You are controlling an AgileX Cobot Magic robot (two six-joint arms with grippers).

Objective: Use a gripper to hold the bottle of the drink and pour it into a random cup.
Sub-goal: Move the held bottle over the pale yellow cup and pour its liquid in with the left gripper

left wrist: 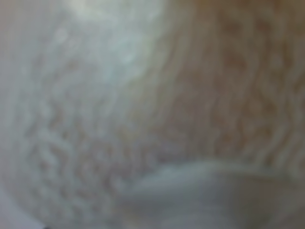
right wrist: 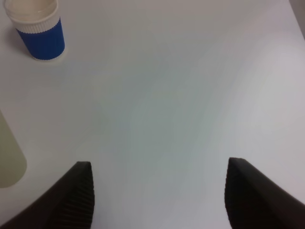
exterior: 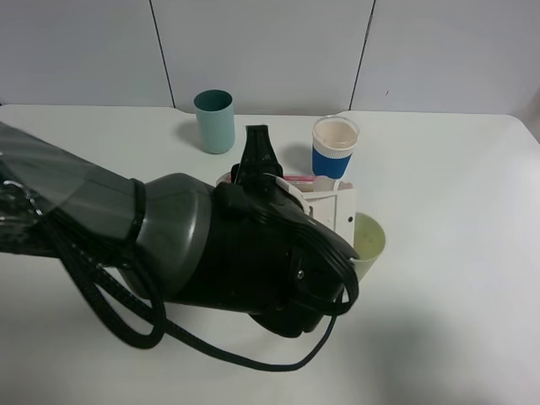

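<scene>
The bottle (exterior: 297, 179), only a red strip of its label showing, is hidden under your left arm (exterior: 194, 245) near the tabletop's (exterior: 456, 321) middle, apparently clamped in the closed left tool (exterior: 326, 202). The right tool (right wrist: 159, 164) hangs with jaws apart, empty. The cup (exterior: 369, 240) stands just beside the left tool. Hazard: with the overhead view blocked, the drink (left wrist: 224, 76), a brown blur at the wrist, may miss the rim, or the tool may topple the cup.

Plain cup (exterior: 214, 120) back left, sleeved cup (exterior: 335, 145) back right, wide cup (exterior: 371, 239) nearest, beside arm (exterior: 211, 245)
</scene>
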